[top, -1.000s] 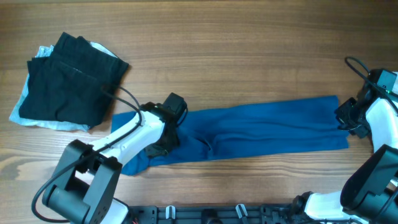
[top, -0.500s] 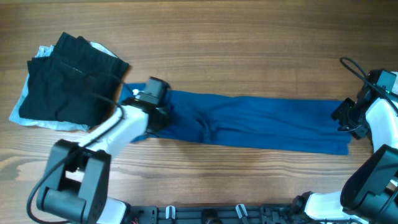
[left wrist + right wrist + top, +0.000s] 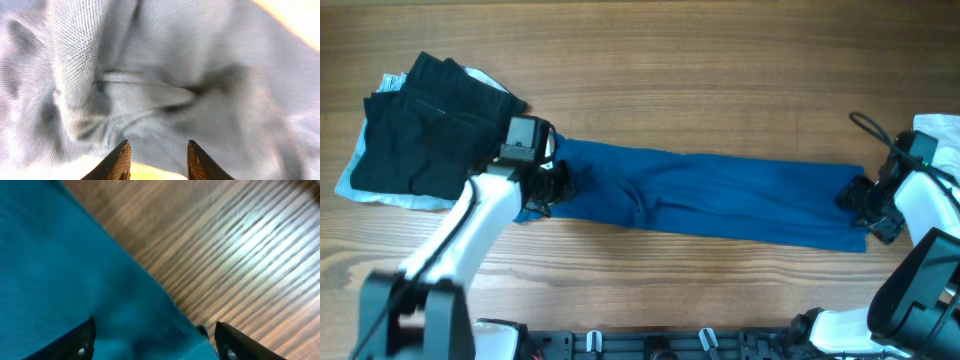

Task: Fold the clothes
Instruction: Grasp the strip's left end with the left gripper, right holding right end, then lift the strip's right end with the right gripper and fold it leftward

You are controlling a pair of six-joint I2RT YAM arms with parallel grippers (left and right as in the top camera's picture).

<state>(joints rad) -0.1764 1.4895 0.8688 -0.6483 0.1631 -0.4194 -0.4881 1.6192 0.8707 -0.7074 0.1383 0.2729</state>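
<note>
The deep-blue garment point(image 3: 720, 195) lies stretched in a long flat band across the table, slanting slightly down to the right. My left gripper point(image 3: 548, 182) stands over its left end with its jaws apart. In the left wrist view the cloth point(image 3: 150, 75) looks washed out and wrinkled just beyond the gripper point(image 3: 159, 159), and nothing is pinched. My right gripper point(image 3: 857, 205) is at the band's right end. Its wrist view shows the gripper point(image 3: 155, 342) wide open over the blue cloth point(image 3: 75, 270), beside the cloth's edge.
A folded black garment point(image 3: 430, 130) sits at the back left on a pale blue piece point(image 3: 352, 182), close to my left arm. The right arm's black cable point(image 3: 870, 127) loops above the band's right end. Bare wood point(image 3: 225, 240) lies beyond the cloth edge.
The blue garment's left end has swung toward the back. My left gripper moved up and left toward the black pile, the right shifted slightly left, and both have opened off the cloth.
</note>
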